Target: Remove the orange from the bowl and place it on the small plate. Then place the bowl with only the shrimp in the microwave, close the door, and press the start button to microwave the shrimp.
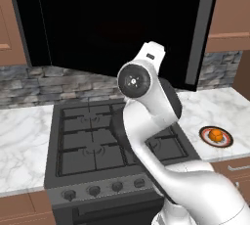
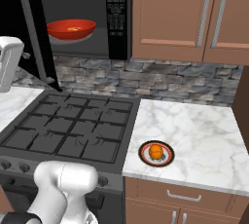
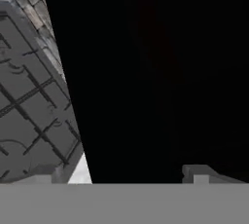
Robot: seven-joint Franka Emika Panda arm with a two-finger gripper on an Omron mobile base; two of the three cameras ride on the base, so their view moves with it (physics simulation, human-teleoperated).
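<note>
The red bowl [image 2: 71, 29] sits on the turntable inside the open microwave [image 2: 92, 43], with the shrimp [image 2: 74, 28] as a small orange spot in it. On the marble counter right of the stove, the orange [image 2: 155, 152] [image 1: 215, 134] rests on the small plate [image 2: 167, 158] [image 1: 225, 141]. The black door [image 1: 117, 23] [image 2: 30, 28] [image 3: 155, 72] stands swung out over the stove. My gripper [image 3: 124, 175] is open, its fingertips [image 3: 46, 171] wide apart, right up against the door's outer face and holding nothing. My white hand [image 2: 7, 62] is beside the door's edge.
A black gas stove [image 1: 97, 141] [image 2: 73, 130] lies under the microwave, with knobs along its front. The keypad strip [image 2: 116, 16] is on the microwave's right side. Brown cabinets [image 2: 189, 13] hang to the right. A long grey handle [image 1: 199, 33] runs down the door's edge.
</note>
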